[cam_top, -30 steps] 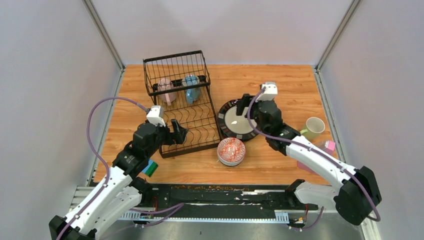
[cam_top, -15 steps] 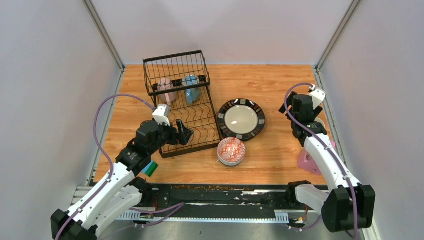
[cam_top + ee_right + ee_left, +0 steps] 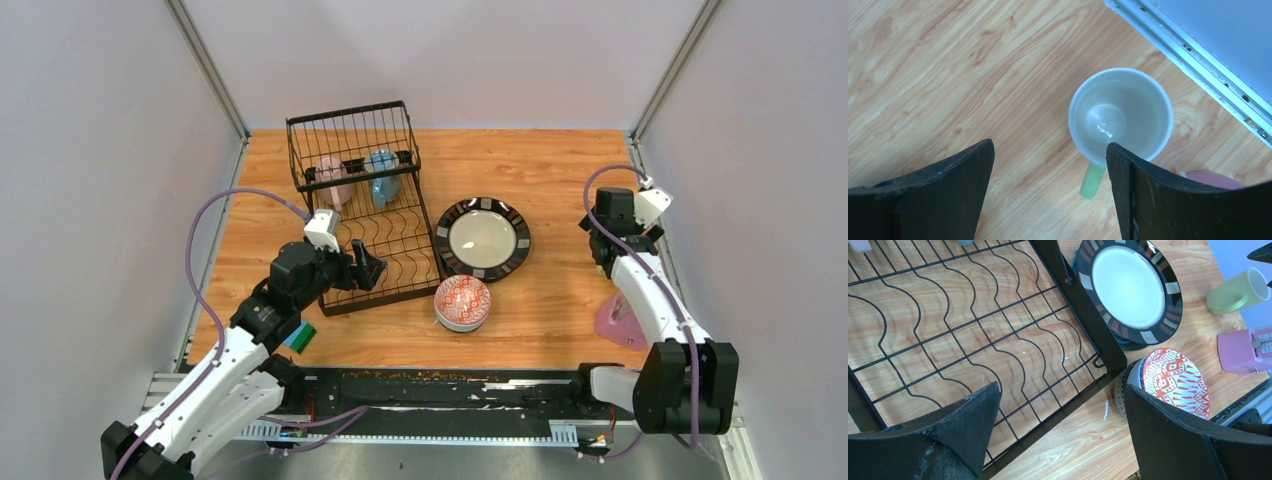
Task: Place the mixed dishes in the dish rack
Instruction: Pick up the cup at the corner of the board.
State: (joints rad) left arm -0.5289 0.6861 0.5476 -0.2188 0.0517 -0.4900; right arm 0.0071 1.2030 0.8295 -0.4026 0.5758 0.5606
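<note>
Swinging the right gripper (image 3: 1048, 155) off the black-rimmed plate (image 3: 484, 238) and out to the right edge of the table (image 3: 560, 160). Now hanging it above the upright green mug (image 3: 1120, 116), spreading the jaws wide, gripping nothing, sitting slightly off-centre. Leaving the plate and the red-patterned bowl (image 3: 462, 301) on the table just beside the dish rack (image 3: 1083, 315). Holding the left gripper (image 3: 1060, 400) fully spread and empty over the lower slotted tray. Probably going for the mug next, to join the pink mug (image 3: 334, 180) and blue mug (image 3: 381, 175) in the basket.
</note>
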